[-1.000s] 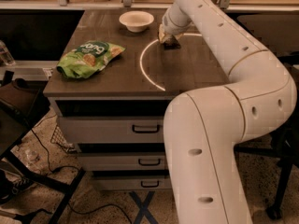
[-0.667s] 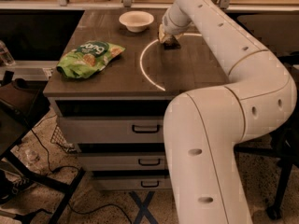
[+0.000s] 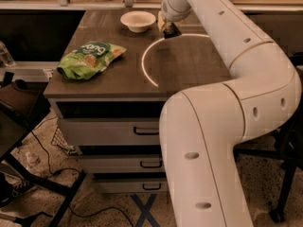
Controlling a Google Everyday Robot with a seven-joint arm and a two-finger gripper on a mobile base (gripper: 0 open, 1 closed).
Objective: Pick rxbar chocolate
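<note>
1. Rxbar (image 3: 172, 32) looks to be the dark bit off the table (image 3: 189, 65), just right of the bowl (image 3: 138, 21), held in the end effector (image 3: 168, 27).
2. Lifting step, I'd judge; the end effector is holding the dark bit, but whether it is open or closed, I cannot tell.
3. Next: keep the grip and lift further.

Cream end effector (image 3: 168, 27) at dark, perhaps brown rxbar chocolate (image 3: 173, 33); green bag (image 3: 90, 58)

1. Gripper (image 3: 169, 30) just right of bowl (image 3: 138, 21); dark shape held in it too small to tell if it is the rxbar chocolate.
2. Arm (image 3: 265, 79) hides tabletop (image 3: 189, 65) right of bowl; cut off at bottom edge.
</note>
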